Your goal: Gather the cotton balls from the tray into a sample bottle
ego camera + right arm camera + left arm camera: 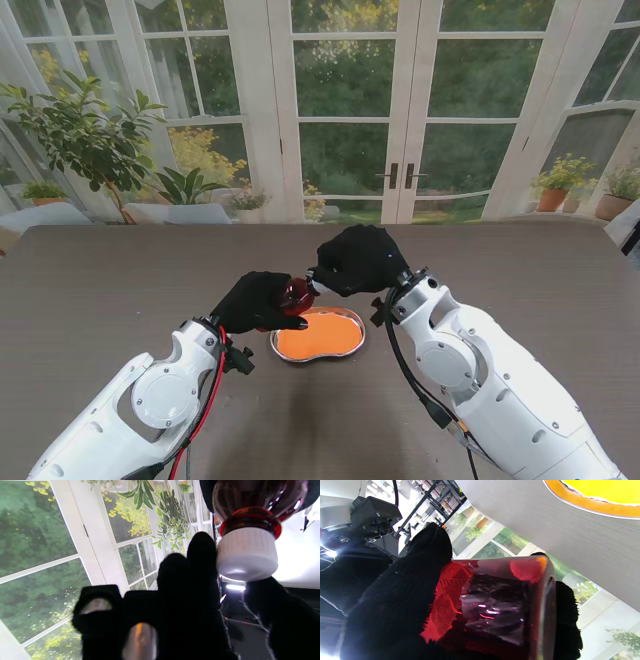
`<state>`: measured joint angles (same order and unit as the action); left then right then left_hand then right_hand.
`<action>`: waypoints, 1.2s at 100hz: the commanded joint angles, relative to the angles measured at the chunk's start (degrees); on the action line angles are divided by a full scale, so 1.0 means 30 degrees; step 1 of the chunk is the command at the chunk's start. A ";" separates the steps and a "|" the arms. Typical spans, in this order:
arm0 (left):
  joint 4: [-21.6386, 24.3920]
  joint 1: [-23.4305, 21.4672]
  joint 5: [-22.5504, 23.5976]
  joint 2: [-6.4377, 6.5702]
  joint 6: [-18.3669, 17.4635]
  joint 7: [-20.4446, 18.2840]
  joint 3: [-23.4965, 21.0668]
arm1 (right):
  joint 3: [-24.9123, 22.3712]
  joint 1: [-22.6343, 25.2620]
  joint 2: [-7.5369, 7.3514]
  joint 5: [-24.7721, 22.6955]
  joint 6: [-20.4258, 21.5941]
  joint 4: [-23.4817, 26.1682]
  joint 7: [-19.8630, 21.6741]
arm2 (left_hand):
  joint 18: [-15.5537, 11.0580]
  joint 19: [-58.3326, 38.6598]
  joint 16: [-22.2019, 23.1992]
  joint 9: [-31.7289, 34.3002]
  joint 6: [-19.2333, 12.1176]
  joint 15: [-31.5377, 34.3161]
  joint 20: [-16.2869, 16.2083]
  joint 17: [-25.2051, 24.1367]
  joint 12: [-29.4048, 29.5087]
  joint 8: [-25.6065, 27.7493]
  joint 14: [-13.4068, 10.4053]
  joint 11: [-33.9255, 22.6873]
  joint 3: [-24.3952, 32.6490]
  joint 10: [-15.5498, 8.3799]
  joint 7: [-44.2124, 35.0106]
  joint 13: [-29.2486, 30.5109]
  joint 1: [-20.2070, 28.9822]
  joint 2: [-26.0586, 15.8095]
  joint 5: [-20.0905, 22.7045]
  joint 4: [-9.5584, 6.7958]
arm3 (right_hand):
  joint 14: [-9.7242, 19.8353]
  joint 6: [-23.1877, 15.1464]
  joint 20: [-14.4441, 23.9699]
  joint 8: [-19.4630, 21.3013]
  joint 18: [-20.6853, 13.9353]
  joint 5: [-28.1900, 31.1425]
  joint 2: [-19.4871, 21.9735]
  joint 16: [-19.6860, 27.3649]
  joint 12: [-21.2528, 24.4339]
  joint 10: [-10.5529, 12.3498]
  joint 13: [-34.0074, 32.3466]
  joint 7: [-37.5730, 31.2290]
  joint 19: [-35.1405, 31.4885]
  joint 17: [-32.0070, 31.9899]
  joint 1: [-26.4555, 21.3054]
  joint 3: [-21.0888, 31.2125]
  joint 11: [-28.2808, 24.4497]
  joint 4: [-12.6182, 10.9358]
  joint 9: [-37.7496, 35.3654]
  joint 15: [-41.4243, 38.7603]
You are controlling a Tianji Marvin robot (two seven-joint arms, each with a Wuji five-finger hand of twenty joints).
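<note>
Both arms raised over the table [120,270], gloved hands meeting above the one orange tray [318,336]. Left hand [255,301] clamped around the one red bottle [296,296]; right hand [358,260] fingers pinch its white cap [247,555].

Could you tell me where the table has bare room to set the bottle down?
Bare tabletop lies left of the tray, right of it, and toward the windows. It is crowded above the tray, where both hands meet at the bottle.

White, rounded arm shells [480,380] end in black knit-gloved robot hands; red and black cables [205,400] trail the left arm.
</note>
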<state>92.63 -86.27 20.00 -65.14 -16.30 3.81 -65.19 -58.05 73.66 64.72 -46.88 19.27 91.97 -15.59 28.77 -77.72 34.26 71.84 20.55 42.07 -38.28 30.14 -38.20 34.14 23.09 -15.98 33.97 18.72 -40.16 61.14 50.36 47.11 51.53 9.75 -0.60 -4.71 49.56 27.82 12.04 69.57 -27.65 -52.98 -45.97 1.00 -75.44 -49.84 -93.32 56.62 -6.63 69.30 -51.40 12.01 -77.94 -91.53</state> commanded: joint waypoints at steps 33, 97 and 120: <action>0.0169 -0.0051 -0.0045 -0.0104 0.0065 -0.0156 -0.0081 | -0.0601 0.0402 0.0051 -0.1049 0.1234 -0.0144 -0.1337 | -0.0382 -0.0392 0.0037 0.0782 -0.3984 0.0424 -0.0468 -0.0408 -0.0187 0.0082 0.0493 -0.0342 0.5937 -0.0907 -0.2024 0.0302 0.3557 -0.4998 0.2868 0.0135 | 0.1379 -0.1373 0.0370 -0.0371 -0.0844 -0.7024 -0.8013 0.2391 0.0001 0.0656 -0.0056 0.1884 -0.0056 -0.2177 0.0884 0.1952 0.1629 0.0518 0.4528 0.4399; 0.0136 -0.0033 -0.0049 -0.0127 -0.0001 -0.0057 -0.0102 | 0.0942 -0.0319 0.0232 -0.3782 0.1008 -0.1689 -0.6592 | -0.0381 -0.0380 0.0040 0.0746 -0.3987 0.0419 -0.0475 -0.0428 -0.0176 0.0085 0.0493 -0.0331 0.5929 -0.0913 -0.2010 0.0262 0.3567 -0.5012 0.2840 0.0140 | 0.2294 -0.1353 0.0033 -0.0912 -0.0602 -0.3238 -1.6628 0.1416 0.0479 0.1161 -0.0088 0.0279 -0.0412 -0.0371 -0.1267 0.4667 0.1082 0.1259 0.2893 0.2694; 0.0152 -0.0073 -0.0059 -0.0126 0.0010 -0.0054 -0.0137 | 0.1022 -0.0374 0.0364 -0.3513 0.1069 -0.1838 -0.6884 | -0.0371 -0.0367 0.0037 0.0735 -0.3965 0.0407 -0.0477 -0.0448 -0.0173 0.0085 0.0511 -0.0327 0.5916 -0.0885 -0.2010 0.0255 0.3569 -0.5026 0.2838 0.0143 | 0.2036 -0.1385 -0.0141 -0.3207 -0.0262 -0.1949 -1.6023 0.0958 0.0328 0.1224 -0.0059 -0.0730 -0.0748 0.0055 -0.2911 0.4441 0.1268 0.3676 0.1387 0.1778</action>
<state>92.80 -86.39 20.02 -65.21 -16.33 4.55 -65.40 -55.09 72.37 65.49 -57.47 22.27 86.37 -36.80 28.83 -77.72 34.26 71.84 20.62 42.07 -38.36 30.12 -38.21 34.14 23.12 -15.98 33.97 18.76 -40.16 61.14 50.36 47.11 51.53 9.75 4.35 -8.54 49.57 21.20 11.23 61.41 -75.07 -48.91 -44.91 3.52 -74.81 -48.79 -92.41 55.55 -13.28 79.30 -47.29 19.21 -70.63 -83.29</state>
